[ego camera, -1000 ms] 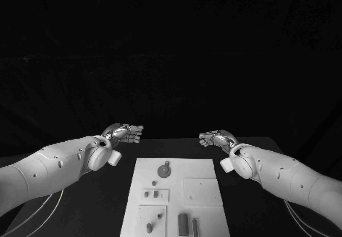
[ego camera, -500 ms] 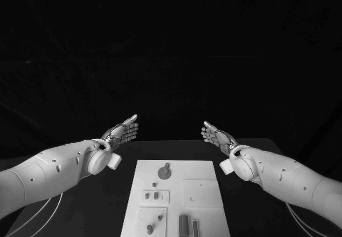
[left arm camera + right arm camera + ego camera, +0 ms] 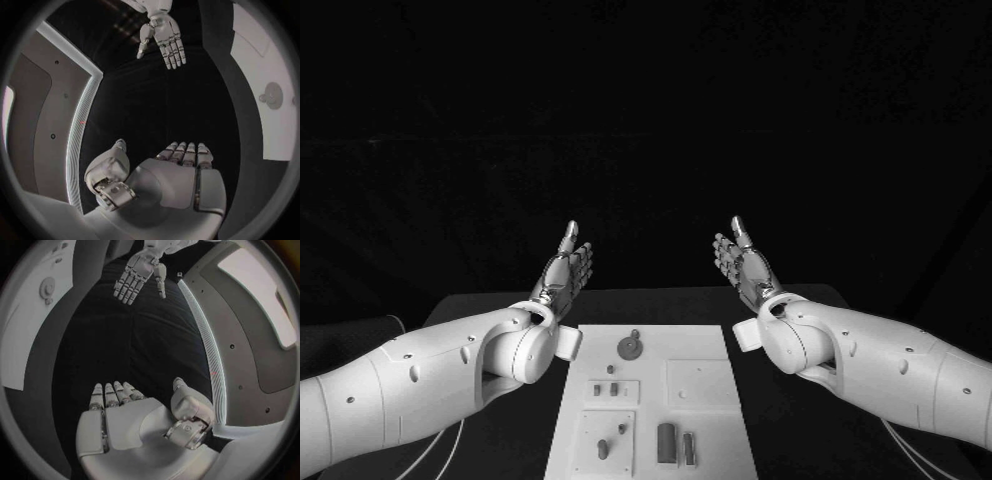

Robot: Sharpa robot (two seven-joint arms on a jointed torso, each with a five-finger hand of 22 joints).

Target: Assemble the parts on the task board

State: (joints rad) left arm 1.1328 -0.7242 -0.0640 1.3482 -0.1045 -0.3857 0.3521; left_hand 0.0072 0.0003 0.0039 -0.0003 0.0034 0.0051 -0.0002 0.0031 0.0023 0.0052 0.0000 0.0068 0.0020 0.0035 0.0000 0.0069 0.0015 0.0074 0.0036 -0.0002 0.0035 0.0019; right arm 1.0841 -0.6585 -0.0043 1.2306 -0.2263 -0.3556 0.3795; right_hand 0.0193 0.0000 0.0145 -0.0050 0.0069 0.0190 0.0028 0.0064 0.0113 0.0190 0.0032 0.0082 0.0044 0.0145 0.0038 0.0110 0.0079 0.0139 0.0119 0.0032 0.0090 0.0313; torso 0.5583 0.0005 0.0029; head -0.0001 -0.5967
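The white task board (image 3: 708, 345) lies in the middle of the black table. On it are a round grey part (image 3: 632, 347) near the far end, small pegs (image 3: 604, 389) in a square recess, a small part (image 3: 603, 450) at the near left and two upright bars (image 3: 676, 443) at the near edge. My left hand (image 3: 565, 268) is raised above the table's far left, fingers straight and apart, holding nothing. My right hand (image 3: 744, 262) mirrors it at the far right, also flat and empty. The left wrist view shows the right hand (image 3: 165, 40) and the board (image 3: 265, 95).
The black table (image 3: 473, 310) extends on both sides of the board. White cables (image 3: 430, 455) hang near the front left and front right corners. A dark backdrop stands behind the table.
Both hands went from partly open to flat, straight fingers and rose higher. The camera view has also shifted.
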